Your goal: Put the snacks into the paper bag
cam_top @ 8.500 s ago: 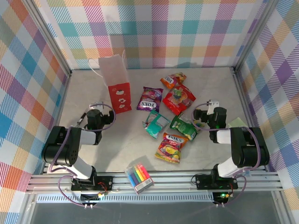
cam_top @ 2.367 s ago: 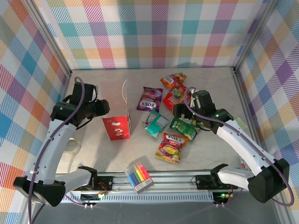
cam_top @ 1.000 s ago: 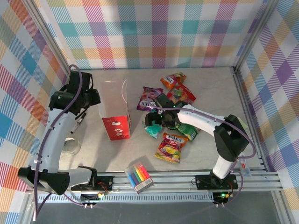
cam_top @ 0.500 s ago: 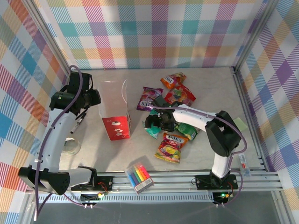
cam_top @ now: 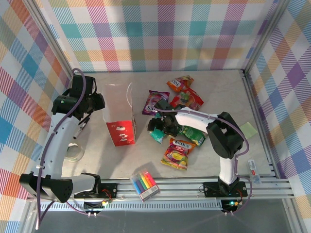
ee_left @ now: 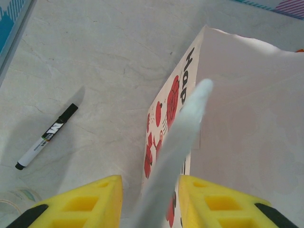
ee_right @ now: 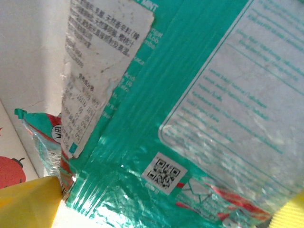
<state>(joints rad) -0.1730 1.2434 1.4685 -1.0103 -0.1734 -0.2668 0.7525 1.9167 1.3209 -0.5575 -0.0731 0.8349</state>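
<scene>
The paper bag (cam_top: 119, 108) stands open at left centre. My left gripper (cam_top: 97, 103) is at its left rim. In the left wrist view the bag's wall (ee_left: 166, 114) runs between the yellow pads (ee_left: 80, 202), and that gripper (ee_left: 149, 190) is part open. The snacks lie to the bag's right: orange (cam_top: 180, 83), red (cam_top: 188, 99), purple (cam_top: 154, 99), teal (cam_top: 156, 136), green (cam_top: 193, 134) and yellow-orange (cam_top: 178, 151). My right gripper (cam_top: 158, 125) hovers low over the teal packet (ee_right: 190, 109), open (ee_right: 161, 209), with a pad (ee_right: 28, 202) on each side.
A clear pack of coloured markers (cam_top: 144, 183) lies by the near edge. A black marker pen (ee_left: 45, 137) and a clear ring (cam_top: 73, 154) lie left of the bag. A green pad (cam_top: 248, 128) sits at the right. Plaid walls enclose the table.
My right gripper has moved well left over the teal packet and its elbow has swung inward. The left gripper has risen and the bag has moved towards the near edge.
</scene>
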